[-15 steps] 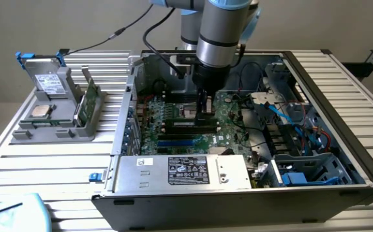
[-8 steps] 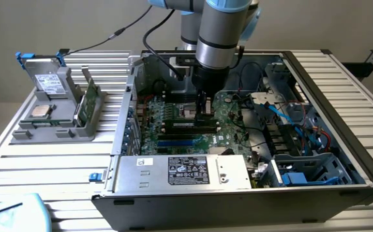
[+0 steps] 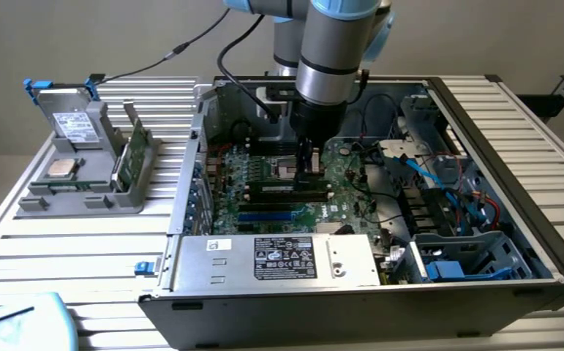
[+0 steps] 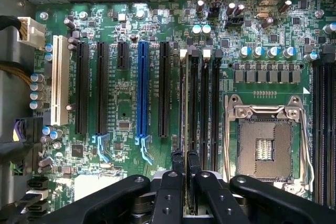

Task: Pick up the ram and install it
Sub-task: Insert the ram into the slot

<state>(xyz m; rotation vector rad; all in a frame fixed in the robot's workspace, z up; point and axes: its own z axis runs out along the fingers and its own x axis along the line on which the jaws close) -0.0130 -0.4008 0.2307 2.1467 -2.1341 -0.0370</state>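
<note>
My gripper [image 4: 185,157] [image 3: 307,170] hangs inside the open computer case [image 3: 516,153], its fingers drawn close and clamped on the ram [image 4: 184,103]. The ram stands on edge between them, lined up along the black memory slots [image 4: 205,103] directly beneath me. I cannot tell whether it is seated. The CPU socket [image 4: 262,145] lies just beside those slots. A grey holder [image 3: 77,197] sits well away on the desk [image 3: 67,248].

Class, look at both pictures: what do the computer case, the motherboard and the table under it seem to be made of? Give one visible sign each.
Computer case: likely sheet metal, matt dark grey, thin folded edges.
Motherboard: green glossy circuit board, probably fibreglass laminate, fine traces.
Table: apparently aluminium, silvery ribbed slats, dull sheen.
</note>
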